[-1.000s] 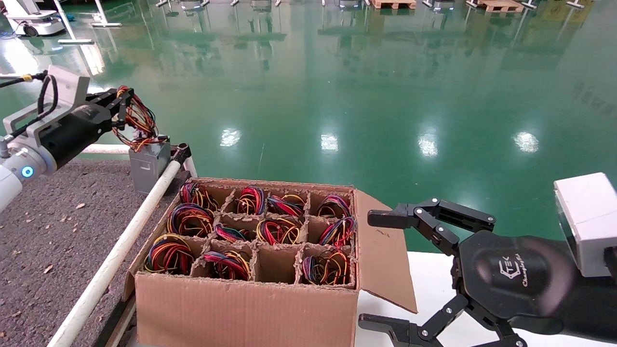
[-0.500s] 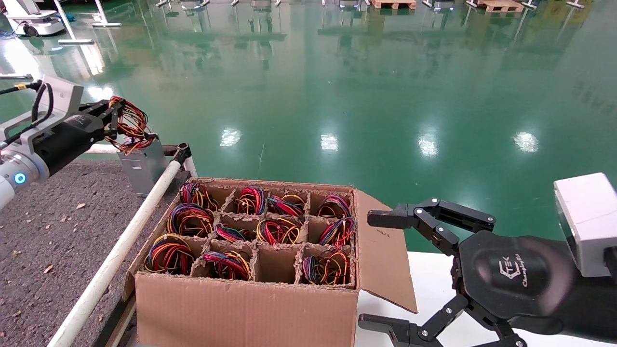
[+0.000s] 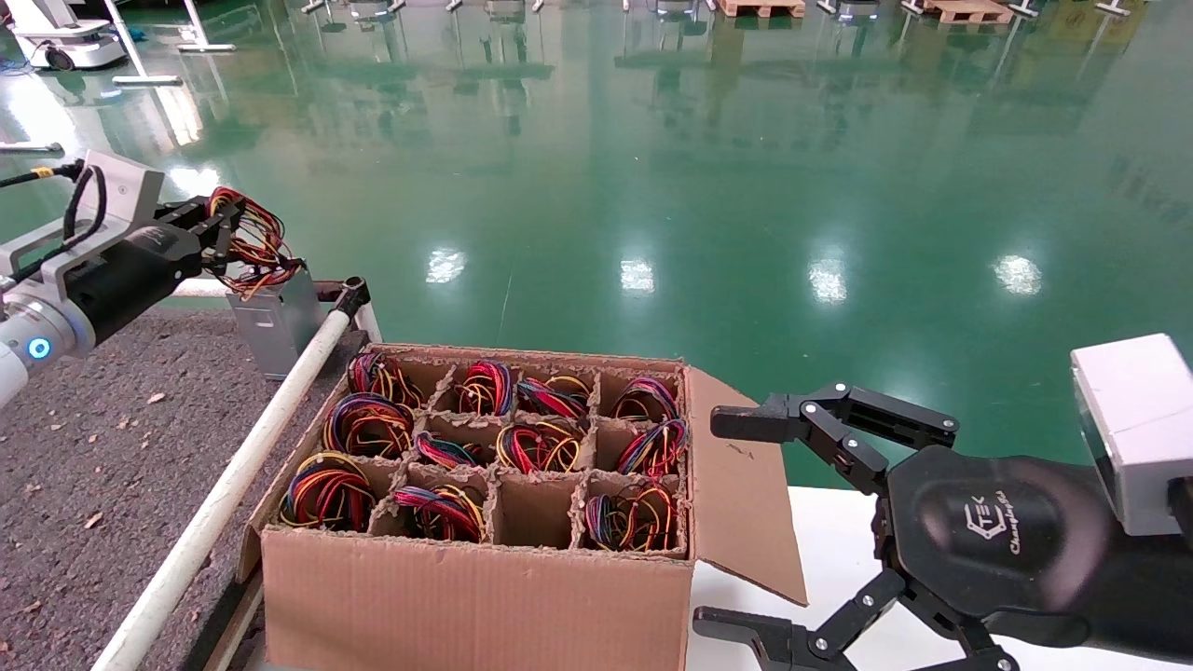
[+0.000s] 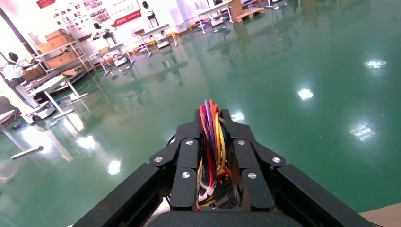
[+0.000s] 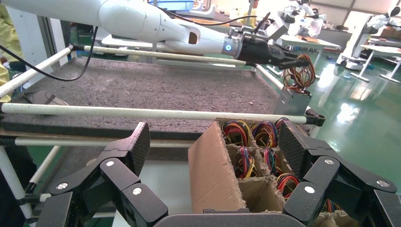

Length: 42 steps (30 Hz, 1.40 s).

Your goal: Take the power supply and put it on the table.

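On the far left, the left end effector point(image 3: 219, 233) is closed on the coloured wires of the power supply point(image 3: 266, 317) and holds it by this bundle. The grey metal box hangs under the wires, at the far corner of the dark speckled surface point(image 3: 102, 438), just beside the white tube point(image 3: 233, 485) of its border. Compared with one second ago, the arm has moved to the left and a little down, so the box is now more over the speckled surface and less over the tube. In the last half second it has almost not moved, and the box looks very near the surface or already touching; I cannot tell which. In the left wrist view the two fingers point(image 4: 187, 177) press the wires between them.

I judge that the carrying is nearly finished and that what remains is to lower the box fully and let go of the wires.

To the right of the tube stands the cardboard box point(image 3: 485, 578), with more wire bundles in its compartments and one compartment in the front row empty. On the far right, the right end effector point(image 3: 732, 527) waits wide and holding nothing, above the white surface point(image 3: 829, 550) beside the cardboard box.
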Each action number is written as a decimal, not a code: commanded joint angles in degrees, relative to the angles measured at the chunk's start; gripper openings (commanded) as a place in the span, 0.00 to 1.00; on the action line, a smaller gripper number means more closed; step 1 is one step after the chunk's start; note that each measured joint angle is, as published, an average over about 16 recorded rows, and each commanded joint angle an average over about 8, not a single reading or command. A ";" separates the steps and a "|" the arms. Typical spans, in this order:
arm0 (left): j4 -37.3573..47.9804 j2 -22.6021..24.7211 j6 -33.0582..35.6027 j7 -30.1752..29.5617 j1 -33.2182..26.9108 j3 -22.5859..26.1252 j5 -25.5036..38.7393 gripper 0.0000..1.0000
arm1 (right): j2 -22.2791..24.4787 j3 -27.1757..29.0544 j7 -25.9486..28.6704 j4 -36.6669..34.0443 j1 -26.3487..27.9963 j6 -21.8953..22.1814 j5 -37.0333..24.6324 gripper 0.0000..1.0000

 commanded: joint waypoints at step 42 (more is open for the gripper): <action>-0.19 -0.16 0.73 -0.01 0.02 -0.02 0.07 1.00 | 0.00 -0.01 -0.01 -0.01 0.01 -0.01 0.00 1.00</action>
